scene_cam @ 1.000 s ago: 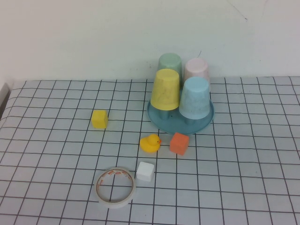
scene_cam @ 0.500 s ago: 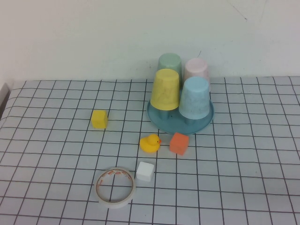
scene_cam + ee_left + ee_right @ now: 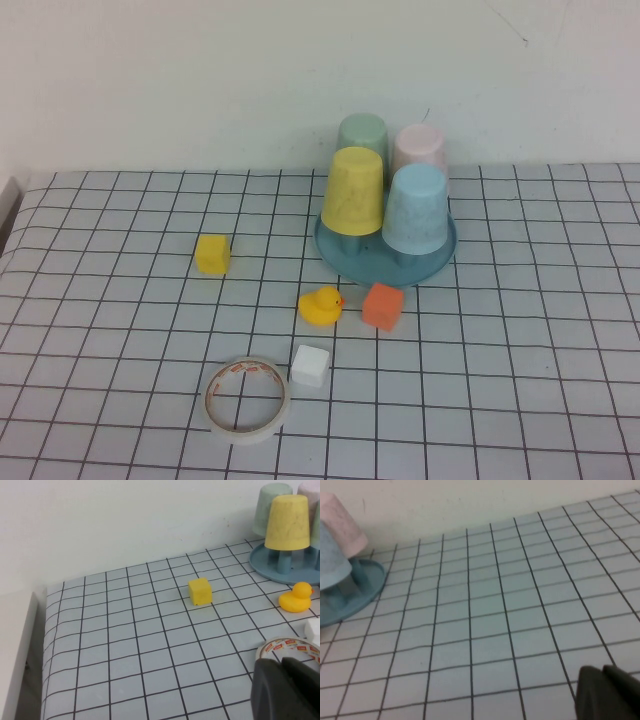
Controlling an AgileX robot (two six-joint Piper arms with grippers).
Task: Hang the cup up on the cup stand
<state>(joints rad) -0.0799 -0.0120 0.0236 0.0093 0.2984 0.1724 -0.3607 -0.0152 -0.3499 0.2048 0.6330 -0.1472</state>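
We see a desk (image 3: 120, 300) covered with a pale sheet ruled in a black grid, backed by a plain white wall. Directly on it, toward the rear right of centre, sits the cup stand (image 3: 340, 243), its round teal base flat on the sheet. A yellow cube (image 3: 212, 253) lies well to its left. Just in front of the stand, a yellow rubber duck (image 3: 320, 305) and an orange cube (image 3: 382, 305) sit side by side, close but apart. Nearer us, a white cube (image 3: 310, 365) lies just beside a roll of tape (image 3: 247, 399) lying flat.
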